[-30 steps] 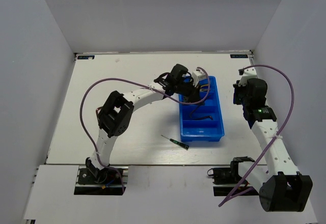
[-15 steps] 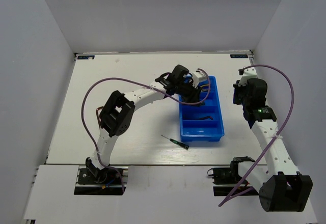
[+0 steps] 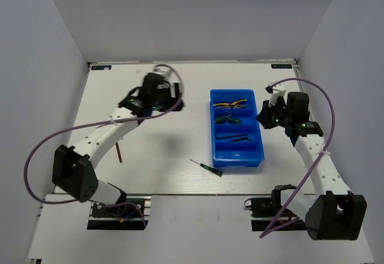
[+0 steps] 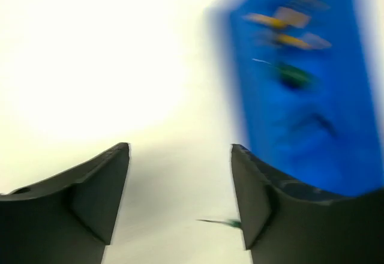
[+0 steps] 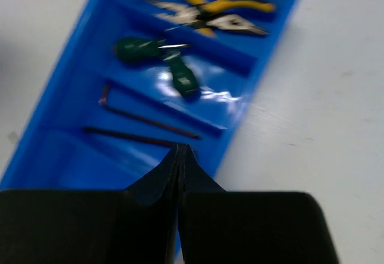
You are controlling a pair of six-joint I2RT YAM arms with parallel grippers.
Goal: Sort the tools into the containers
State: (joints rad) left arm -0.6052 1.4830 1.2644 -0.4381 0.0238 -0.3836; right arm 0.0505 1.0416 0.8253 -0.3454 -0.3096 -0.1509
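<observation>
**Most tools binned, two left on the tabletop**

From above, the bright blue plastic four-compartment tray [image 3: 238, 163] sits right of centre. The two yellow-handled pliers [image 3: 233, 104] lie in its far compartment. The two stubby green-handled screwdrivers [image 3: 227, 119] are in the next, and the dark brown L-shaped hex keys [image 3: 237, 137] in the third. The nearest compartment looks bare. The thin dark screwdriver [image 3: 206, 167] lies on the white tabletop [image 3: 156, 150], just off the tray's near left corner. A thin brown rod [image 3: 120, 152], probably another hex key, lies well to the left. My left gripper [image 3: 168, 99] hangs over the tabletop left of the tray, and my right gripper [image 3: 265, 117] is just beside its right wall.

My left wrist view is blurred, but that gripper's jaws stand wide apart with nothing between them.

My right wrist view shows that gripper pinched closed on nothing at the tray's edge. Pliers, screwdrivers and hex keys each keep their own compartment.

I judge the sort mostly done, with the thin screwdriver and the rod left to bin.
</observation>
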